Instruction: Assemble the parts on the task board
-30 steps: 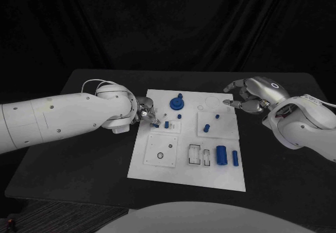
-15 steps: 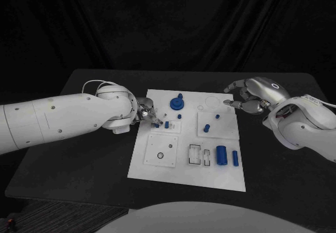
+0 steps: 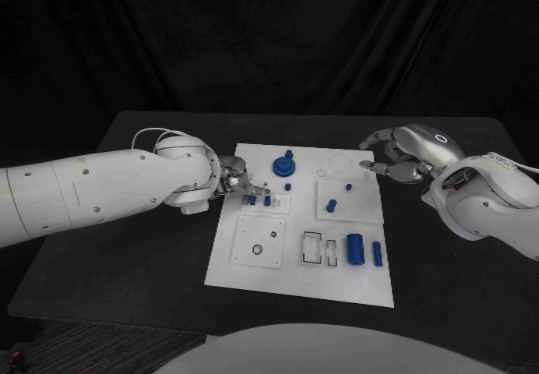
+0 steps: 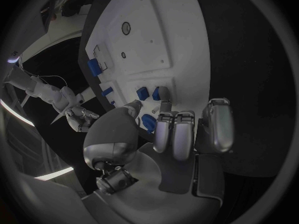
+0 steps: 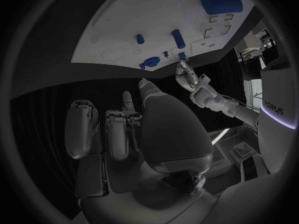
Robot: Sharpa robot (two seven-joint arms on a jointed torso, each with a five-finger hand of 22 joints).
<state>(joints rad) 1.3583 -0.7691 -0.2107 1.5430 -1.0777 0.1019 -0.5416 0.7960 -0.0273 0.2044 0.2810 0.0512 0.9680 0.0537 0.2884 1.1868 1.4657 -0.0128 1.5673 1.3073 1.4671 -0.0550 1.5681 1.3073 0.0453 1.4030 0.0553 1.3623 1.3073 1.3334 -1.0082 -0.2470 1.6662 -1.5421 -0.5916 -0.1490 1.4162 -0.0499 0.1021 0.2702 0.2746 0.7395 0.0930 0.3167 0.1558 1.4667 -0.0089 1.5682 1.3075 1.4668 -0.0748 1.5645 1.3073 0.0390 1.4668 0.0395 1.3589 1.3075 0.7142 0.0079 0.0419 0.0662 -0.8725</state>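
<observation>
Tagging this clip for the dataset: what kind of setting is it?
Likely a robotics lab test bench: black table before a black curtain, and a white task board with small blue parts.

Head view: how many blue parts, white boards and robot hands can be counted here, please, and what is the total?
Blue parts: 9
White task board: 1
Hands: 2, the left hand and the right hand
Total: 12

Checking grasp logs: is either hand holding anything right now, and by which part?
Left hand: fingertips hover above the small blue parts on the task board; it pinches none. Right hand: holds nothing, fingers curled beside the board.
</observation>
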